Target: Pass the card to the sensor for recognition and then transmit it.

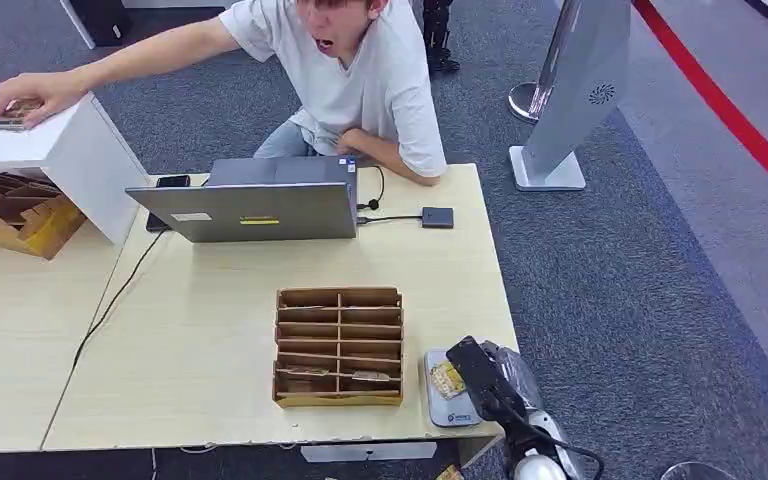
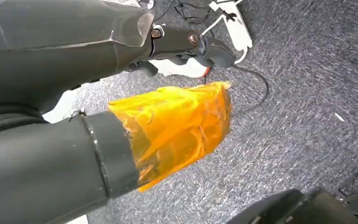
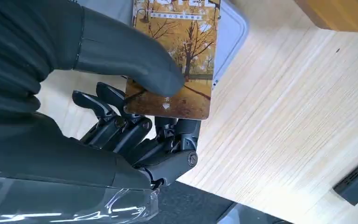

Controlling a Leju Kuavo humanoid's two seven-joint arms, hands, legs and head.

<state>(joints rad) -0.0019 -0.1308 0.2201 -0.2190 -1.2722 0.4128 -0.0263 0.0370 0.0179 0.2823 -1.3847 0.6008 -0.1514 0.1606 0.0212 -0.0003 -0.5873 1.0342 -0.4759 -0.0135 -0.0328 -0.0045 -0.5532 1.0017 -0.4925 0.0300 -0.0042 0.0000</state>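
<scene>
— So where is the card (image 3: 177,56)?
— It has yellow trees on it. The right hand (image 3: 135,116) pinches it, thumb on top and dark fingers (image 3: 121,126) under, just over the grey sensor (image 1: 450,390) at the table (image 1: 210,340) corner.
— What is beside it?
— A brown box (image 1: 339,346) with slots, then a laptop (image 1: 255,200). A person (image 1: 350,70) sits behind.
— And the left hand (image 2: 168,93)?
— It hangs over the carpet, fingers open, holding nothing.

several cards (image 3: 179,51) — one sensor (image 1: 447,391), one laptop (image 1: 260,205), one person (image 1: 350,70)
</scene>
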